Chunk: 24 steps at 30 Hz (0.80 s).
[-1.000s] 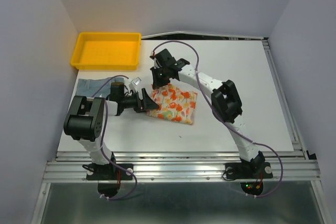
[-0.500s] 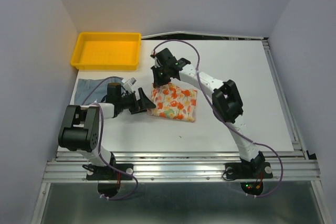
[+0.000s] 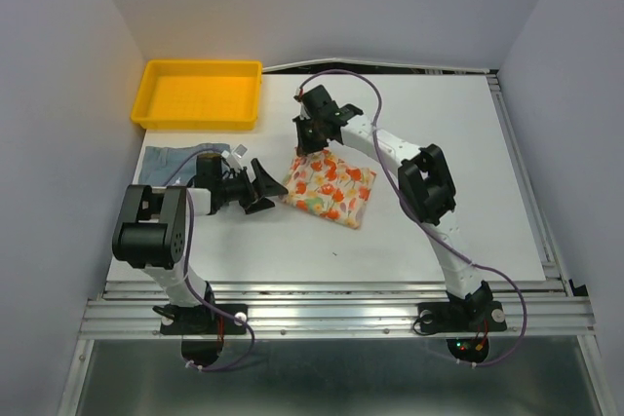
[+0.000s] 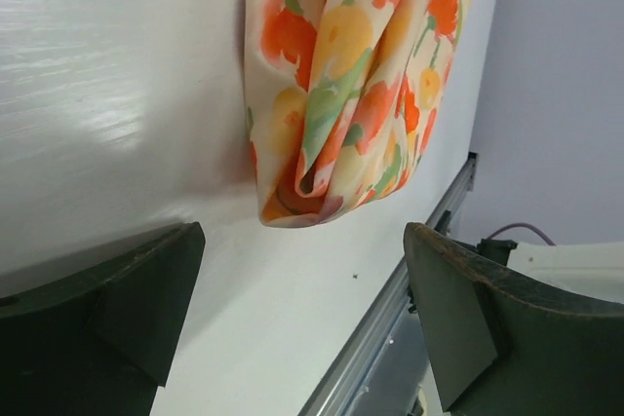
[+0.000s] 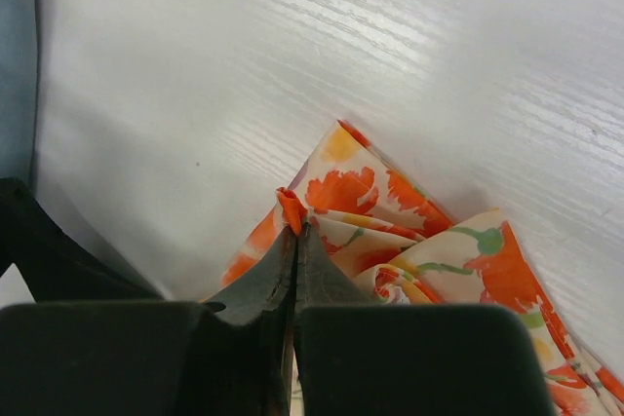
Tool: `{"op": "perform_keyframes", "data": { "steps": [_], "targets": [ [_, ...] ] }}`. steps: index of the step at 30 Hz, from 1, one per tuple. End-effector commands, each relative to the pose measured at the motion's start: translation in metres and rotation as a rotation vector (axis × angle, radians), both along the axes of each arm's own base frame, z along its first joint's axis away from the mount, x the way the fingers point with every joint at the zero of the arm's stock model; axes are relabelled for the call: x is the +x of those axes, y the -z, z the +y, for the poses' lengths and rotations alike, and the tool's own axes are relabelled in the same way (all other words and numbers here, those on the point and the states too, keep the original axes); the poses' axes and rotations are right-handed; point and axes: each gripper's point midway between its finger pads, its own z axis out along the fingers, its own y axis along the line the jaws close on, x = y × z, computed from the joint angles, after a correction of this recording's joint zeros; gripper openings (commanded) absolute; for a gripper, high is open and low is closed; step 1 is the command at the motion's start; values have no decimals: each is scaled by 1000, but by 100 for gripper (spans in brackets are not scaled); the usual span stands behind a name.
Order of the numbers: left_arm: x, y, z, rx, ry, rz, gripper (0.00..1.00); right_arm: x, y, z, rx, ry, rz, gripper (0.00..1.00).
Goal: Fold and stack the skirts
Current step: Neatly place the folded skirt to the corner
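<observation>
My right tool (image 5: 295, 241) is clenched tight on one corner of the flowery skirt (image 3: 331, 189). Its two fingers (image 5: 244, 299) are pressed together, and a little orange bit of cloth pokes out between them. The corner it holds is the one that points toward the far edge of the bench (image 3: 468, 192).

The flowery skirt is folded into a small bundle. It lies about in the middle of the bench. It is cream with orange, red and yellow flowers and some green leaves.

My left tool (image 3: 271, 190) is wide open and holds nothing. It sits low over the bench, just beside the left side of the flowery skirt, and it does not touch it. Its fingers (image 4: 127, 299) are spread far apart and point at the skirt's side, where the cloth layers bunch up and curl.

The blue skirt (image 3: 168, 158) lies by the left edge of the bench. My left arm reaches over part of it. It sits just in front of the yellow tray (image 3: 200, 94), which is in the far left corner of the bench.
</observation>
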Motion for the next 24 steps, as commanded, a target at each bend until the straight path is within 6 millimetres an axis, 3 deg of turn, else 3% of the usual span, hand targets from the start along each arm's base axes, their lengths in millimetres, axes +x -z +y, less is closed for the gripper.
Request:
{"op": "perform_keyframes", "data": {
  "steps": [1, 10, 15, 24],
  "targets": [
    [-30, 43, -9, 4, -11, 183, 98, 3, -20, 6, 57, 13, -23, 1],
    [-33, 57, -37, -59, 12, 241, 98, 3, -29, 6, 95, 17, -9, 1],
    [-20, 54, -50, -80, 9, 218, 98, -6, -28, 8, 118, 5, 24, 1],
    [22, 52, -58, -45, -20, 102, 98, -20, -16, 10, 139, -22, 87, 1]
  ]
}}
